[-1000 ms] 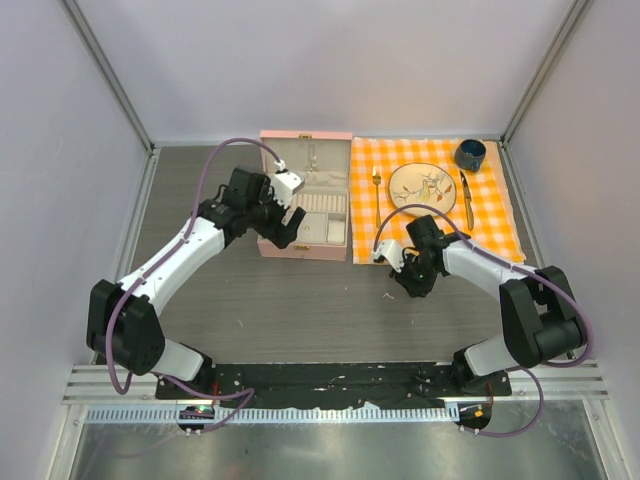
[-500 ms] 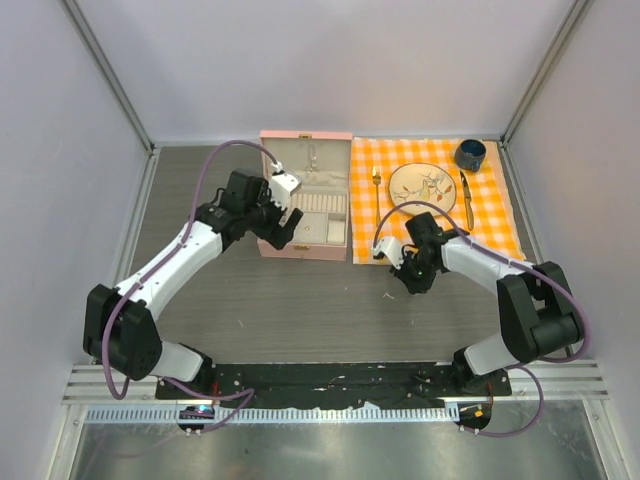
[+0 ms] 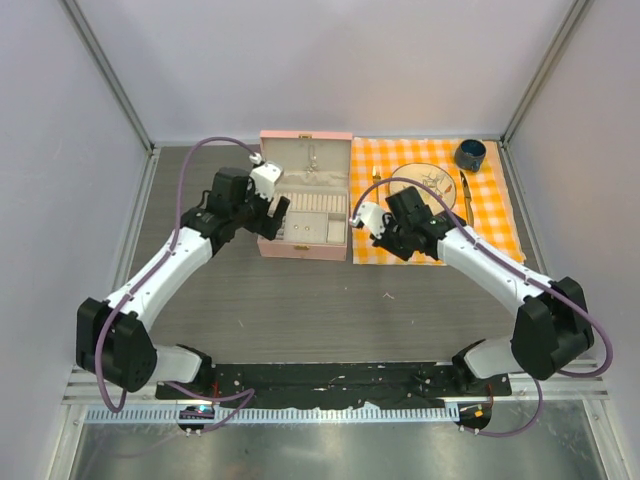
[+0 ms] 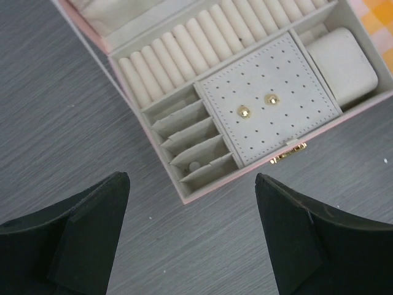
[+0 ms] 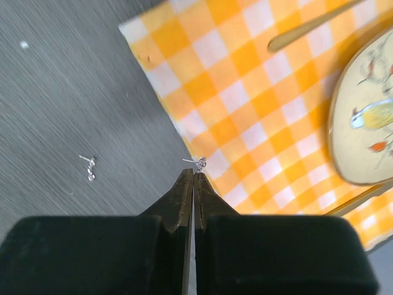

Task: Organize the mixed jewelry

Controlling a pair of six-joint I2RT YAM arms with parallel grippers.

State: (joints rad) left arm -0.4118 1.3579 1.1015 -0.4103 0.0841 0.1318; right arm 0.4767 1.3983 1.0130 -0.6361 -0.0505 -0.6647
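At the tips of the right gripper (image 5: 194, 176), whose black fingers are pressed flat together, a tiny silvery stud earring (image 5: 200, 163) shows. It looks nipped at the very ends of the pads, over the border of the orange-and-white checked cloth (image 5: 245, 92).

I judge the piece to be almost weightless, rigid and smooth. It would likely twist or slide out of so shallow a pinch, and its thin post could bend. A hold across the post close to the head would be the surest.

A second small silvery piece (image 5: 90, 167) lies on the dark grey wood-grain table (image 5: 73, 92), near the cloth's edge but off it.

Farther out on the cloth lie a round cream painted plate (image 5: 362, 117) and a gold-coloured fork (image 5: 307, 27). Neither is close to the fingers.

The cloth lies right up against the open pink quilted rectangular case (image 3: 300, 250). Its front wall and raised lid are the edges to clear. Inside, a cream perforated pad (image 4: 270, 110) carries two gold studs (image 4: 244, 111).

The left gripper (image 4: 191, 184) hangs spread wide and empty by the case's front left corner. That leaves the case's cloth side open for an approach.
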